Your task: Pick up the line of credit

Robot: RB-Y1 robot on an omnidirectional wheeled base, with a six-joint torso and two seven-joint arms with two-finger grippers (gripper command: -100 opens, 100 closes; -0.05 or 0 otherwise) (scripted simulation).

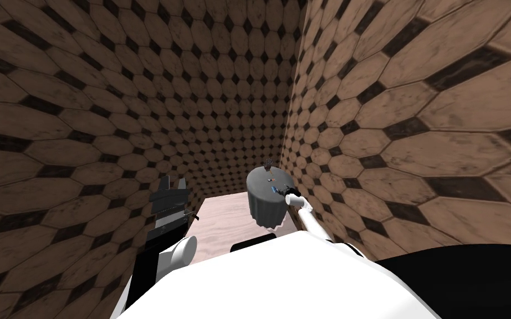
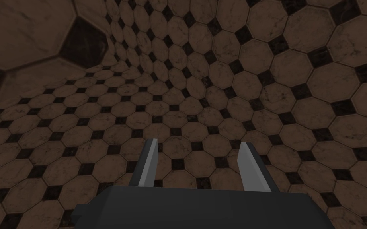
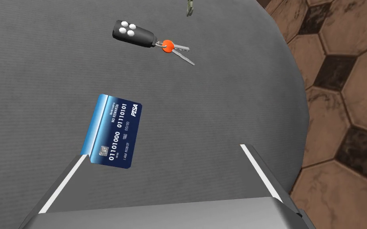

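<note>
Hovering by blue card point(image 3: 113, 131), R jaws apart; L jaws apart; greenish obj point(image 3: 190, 7) cropped.

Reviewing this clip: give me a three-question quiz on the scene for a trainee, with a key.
1. True or false: the right gripper is open over the round grey table.
2. What lies on the table beyond the blue card, seen from the right gripper? A) black key fob with keys B) mug C) phone
3. Fill in: the fingers of the left gripper are ___.
Key: 1 true; 2 A; 3 open.
</note>
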